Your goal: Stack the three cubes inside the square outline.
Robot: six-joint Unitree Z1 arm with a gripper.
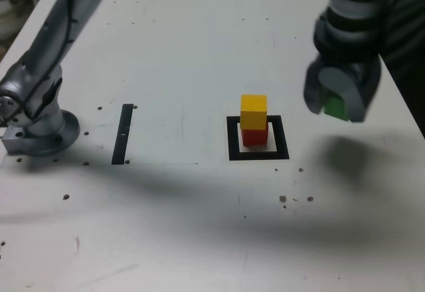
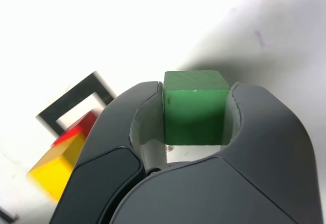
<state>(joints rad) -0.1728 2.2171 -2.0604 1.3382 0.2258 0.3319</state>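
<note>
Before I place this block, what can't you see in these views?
- Small matte red cube, exterior view: top hidden under the yellow cube.
- Green cube, both views: sides covered by the gripper.
- Black square outline, wrist view: partly behind the gripper.

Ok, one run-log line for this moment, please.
claw: shut on green cube, off the table | yellow cube: on red cube | stack: inside square outline | green: not yet stacked
</note>
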